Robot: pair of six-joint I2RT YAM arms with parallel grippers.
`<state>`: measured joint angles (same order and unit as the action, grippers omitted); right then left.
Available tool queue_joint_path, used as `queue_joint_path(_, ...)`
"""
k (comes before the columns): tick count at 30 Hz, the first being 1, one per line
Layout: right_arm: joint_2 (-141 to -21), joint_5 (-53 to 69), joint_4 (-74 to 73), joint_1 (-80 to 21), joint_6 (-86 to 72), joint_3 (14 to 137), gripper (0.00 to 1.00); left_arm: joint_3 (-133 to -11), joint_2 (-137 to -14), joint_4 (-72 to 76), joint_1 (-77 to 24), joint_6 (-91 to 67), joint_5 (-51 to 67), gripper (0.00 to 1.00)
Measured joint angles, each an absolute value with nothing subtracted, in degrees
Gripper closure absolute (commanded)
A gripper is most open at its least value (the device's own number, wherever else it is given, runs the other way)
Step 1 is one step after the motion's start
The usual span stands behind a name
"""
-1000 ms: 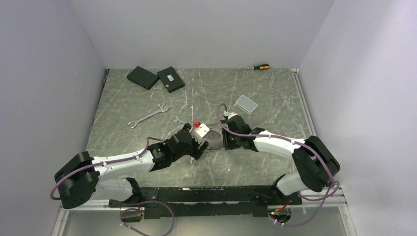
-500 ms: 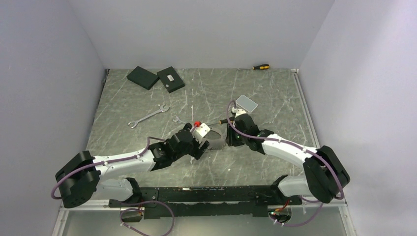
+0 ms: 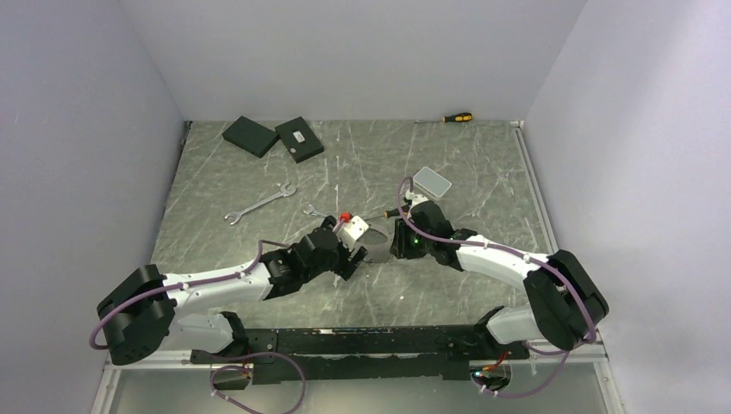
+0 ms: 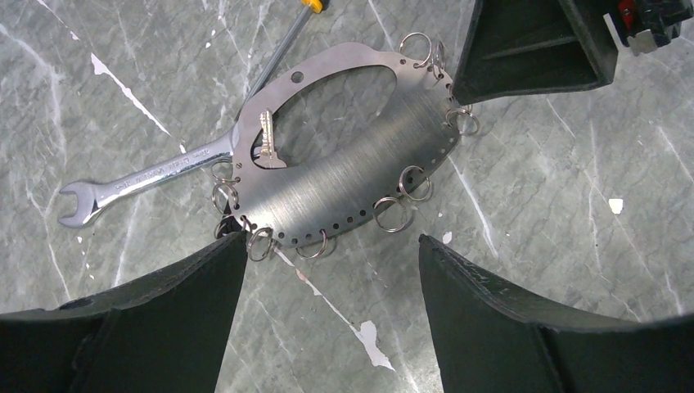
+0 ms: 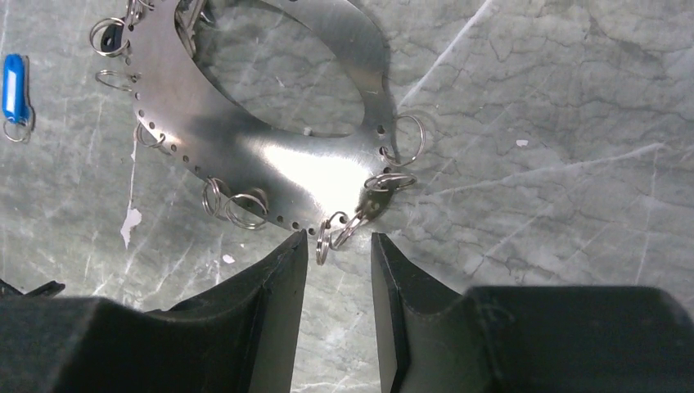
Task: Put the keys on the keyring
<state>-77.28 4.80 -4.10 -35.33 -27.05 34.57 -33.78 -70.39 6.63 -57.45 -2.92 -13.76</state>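
Approach: our right gripper (image 5: pixel 337 237), narrowly parted and empty, flanks a keyring (image 5: pixel 324 240) on the steel plate (image 5: pixel 245 139); our left gripper (image 4: pixel 331 239) gapes, empty. The key (image 4: pixel 266 141) lies on that plate; next we must pinch precisely.

Your right gripper (image 3: pixel 395 245): one second ago, low at near-right edge of plate (image 3: pixel 376 251). Half second ago, you swung it away, up toward box (image 3: pixel 432 182). Now you've drawn it back toward plate, tips at plate's rim again, though wrist sits farther right than at start. Your right elbow (image 3: pixel 560 293) went out right, then eased slightly back.
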Motion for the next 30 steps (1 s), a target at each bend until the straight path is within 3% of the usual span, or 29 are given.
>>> queue_joint_path(7,-80.23,4.91,-2.87,-35.33,-28.58,34.57,0.73,-33.78,-70.39,6.66,-57.45,-3.75,-13.74,0.19)
queue_joint_path(30,-77.36,4.82,-2.96,-35.33,-29.12,31.92,0.71,-33.78,-70.35,6.85,-57.45,-4.29,-13.74,0.20)
